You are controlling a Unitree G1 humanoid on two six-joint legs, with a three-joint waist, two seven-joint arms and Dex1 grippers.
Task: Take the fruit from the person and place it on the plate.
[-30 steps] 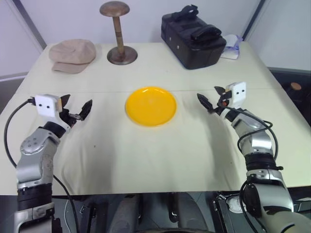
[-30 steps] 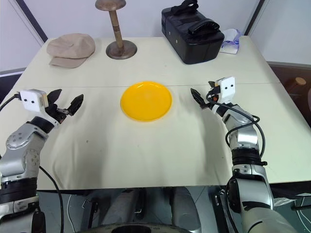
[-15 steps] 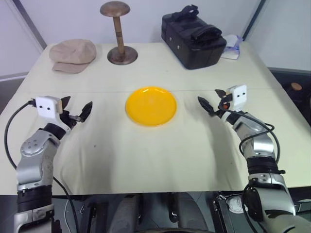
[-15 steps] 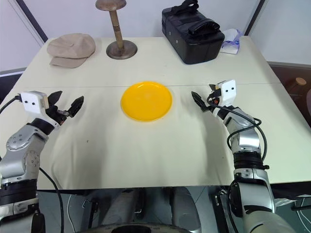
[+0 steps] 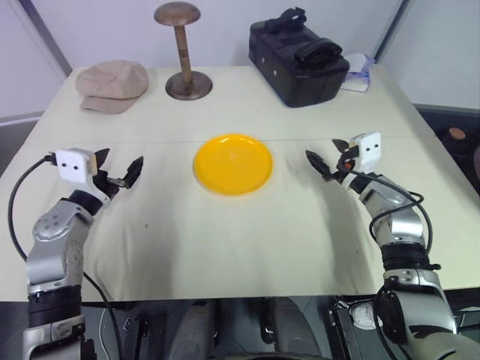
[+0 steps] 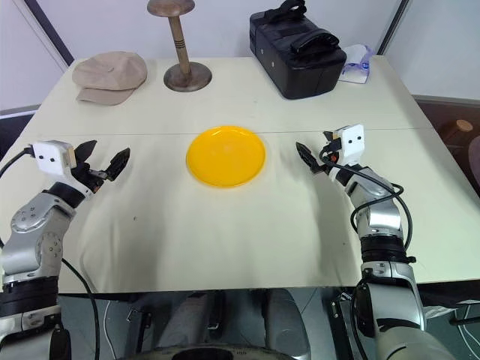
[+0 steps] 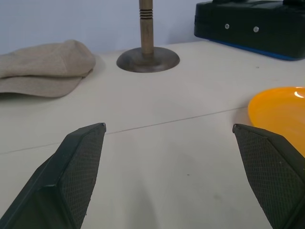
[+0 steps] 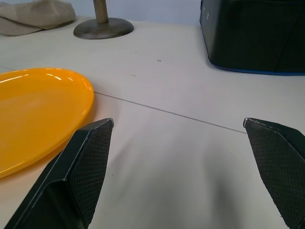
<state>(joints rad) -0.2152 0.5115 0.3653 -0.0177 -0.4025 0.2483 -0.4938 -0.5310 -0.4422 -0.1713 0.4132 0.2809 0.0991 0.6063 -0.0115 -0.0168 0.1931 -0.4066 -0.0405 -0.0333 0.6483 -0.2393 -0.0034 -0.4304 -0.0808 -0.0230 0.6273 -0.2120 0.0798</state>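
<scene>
The bright yellow plate [image 5: 233, 163] lies flat in the middle of the cream table, with nothing on it. My left gripper [image 5: 117, 169] hovers low over the table to the plate's left, open and empty. My right gripper [image 5: 327, 157] hovers to the plate's right, also open and empty. The plate's rim [image 8: 45, 109] shows in the right wrist view, and its edge [image 7: 281, 112] in the left wrist view. The fruit and the person are out of view.
A beige cap [image 5: 112, 85] lies at the back left. A brown wooden stand [image 5: 180, 49] rises beside it. A black bag [image 5: 298, 55] sits at the back right, with a white and blue object [image 5: 358, 75] next to it.
My right gripper has barely moved. The left gripper has barely shifted.
</scene>
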